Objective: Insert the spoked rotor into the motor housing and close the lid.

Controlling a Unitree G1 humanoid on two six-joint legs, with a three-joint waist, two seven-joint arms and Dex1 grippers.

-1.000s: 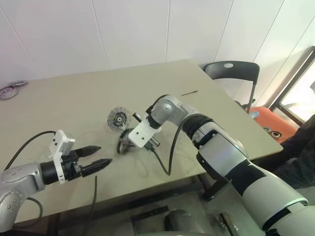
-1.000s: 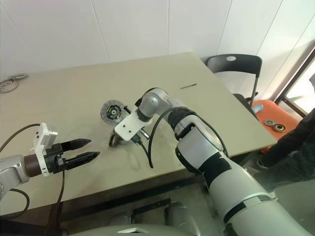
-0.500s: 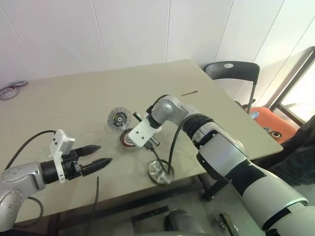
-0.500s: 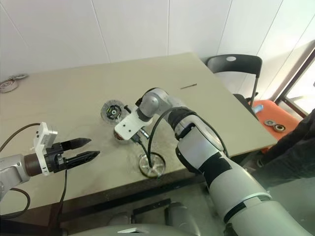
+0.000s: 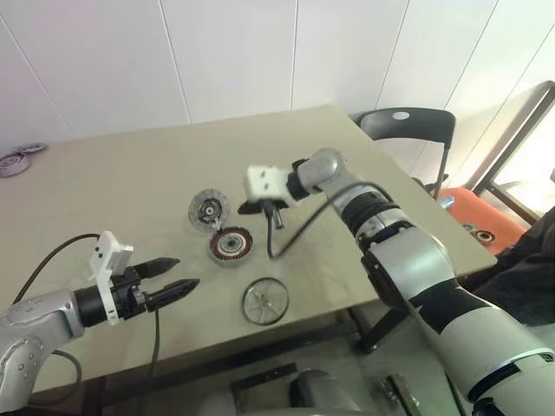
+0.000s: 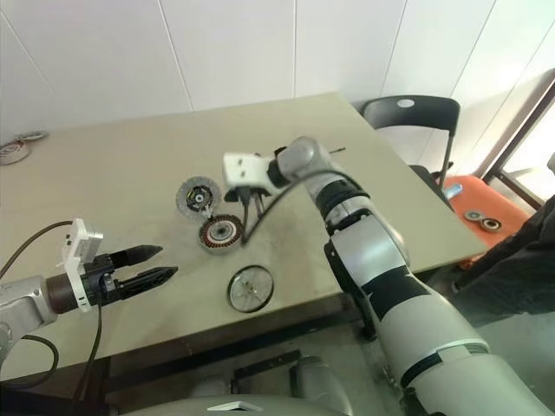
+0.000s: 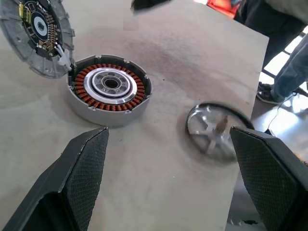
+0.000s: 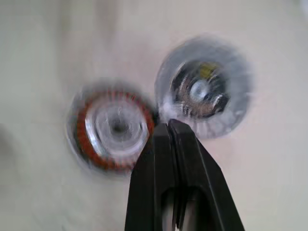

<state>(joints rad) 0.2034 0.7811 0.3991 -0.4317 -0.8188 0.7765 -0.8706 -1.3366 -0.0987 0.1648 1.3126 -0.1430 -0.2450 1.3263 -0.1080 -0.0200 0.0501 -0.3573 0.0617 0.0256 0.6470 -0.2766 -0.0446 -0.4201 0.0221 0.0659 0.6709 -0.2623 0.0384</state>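
Note:
The motor housing (image 5: 230, 246) lies on the table with its copper windings up and nothing inside it. The lid (image 5: 209, 209) rests just behind it, touching its rim (image 7: 109, 89). Nearer the table's front edge, the spoked rotor (image 5: 264, 301) lies flat and free. My right gripper (image 5: 249, 206) hovers shut and empty above the lid and housing; in its wrist view the closed tips (image 8: 167, 126) sit between housing (image 8: 113, 127) and lid (image 8: 204, 94). My left gripper (image 5: 184, 274) is open and empty, to the left of the rotor (image 7: 216, 132), pointing at it.
The right wrist's black cable (image 5: 277, 243) hangs down beside the housing. A thin dark stick (image 5: 334, 163) lies at the table's back right. A black chair (image 5: 408, 126) and an orange object (image 5: 481, 221) stand right of the table, and a person's dark clothing (image 5: 529, 260) shows there.
The right gripper lifted off the housing and swung up and back, rolling its wrist. The rotor came out of the housing and ended up flat near the front edge. Left arm still.

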